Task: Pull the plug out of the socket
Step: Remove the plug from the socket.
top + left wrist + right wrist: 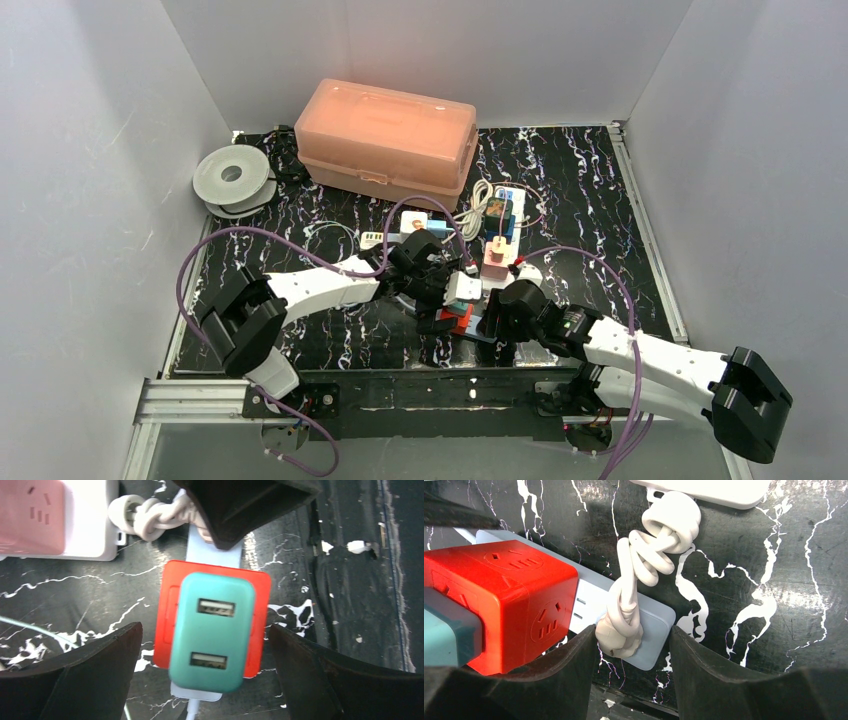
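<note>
Seen from above, the left gripper [450, 298] and right gripper [490, 325] meet mid-frame at the red plastic cube socket [461, 318]; the left wrist view centres the teal two-port USB plug [210, 632] seated in it, jaws spread wide and untouching; in the right wrist view, the fingers clamp the pale grey power strip [656, 622] at bottom centre.

Smooth plastic: teal plug [210, 632], red socket [509, 595], pale power strip [651, 625]

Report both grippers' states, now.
Left gripper: open, straddling the teal plug, not touching it.
Right gripper: closed on the power strip at its end.
</note>
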### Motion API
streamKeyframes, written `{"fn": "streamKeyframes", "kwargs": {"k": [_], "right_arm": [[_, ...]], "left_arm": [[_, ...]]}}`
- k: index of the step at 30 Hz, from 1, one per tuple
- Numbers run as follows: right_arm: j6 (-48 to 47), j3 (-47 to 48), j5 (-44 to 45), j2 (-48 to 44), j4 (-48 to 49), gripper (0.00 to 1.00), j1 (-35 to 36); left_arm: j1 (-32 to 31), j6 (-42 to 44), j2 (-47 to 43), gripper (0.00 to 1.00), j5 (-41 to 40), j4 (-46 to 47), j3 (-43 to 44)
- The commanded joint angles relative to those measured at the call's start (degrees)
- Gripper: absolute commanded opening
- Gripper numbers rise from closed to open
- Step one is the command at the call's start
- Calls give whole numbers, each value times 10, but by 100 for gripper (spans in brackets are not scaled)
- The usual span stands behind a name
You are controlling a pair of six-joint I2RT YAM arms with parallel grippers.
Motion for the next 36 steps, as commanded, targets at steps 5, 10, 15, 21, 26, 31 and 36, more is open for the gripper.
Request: {"fn": "streamKeyframes", "kwargs": {"k": [5,10,15,21,26,31,36], "right_arm": [[-23,1,3,-10,31,59,-3],[-32,4,-4,-17,34,59,-6],[-33,1,-8,-36,29,61,-7],[-33,-8,-11,-56,27,65,-10],[-28,-13,-16,-73,17,69,-14],[2,-40,-18,-138,3,70,-15],[25,-62,-15,-215,-28,71,-16]], "left_arm": [[-4,27,9,100,90,-56,14],[-7,32,37,100,105,-62,42],[-12,37,68,100,105,-81,72],[-13,77,76,85,111,-170,95],[-20,104,82,67,89,-198,106],[-25,91,103,31,58,-226,158],[-26,39,110,25,26,-267,211]]}}
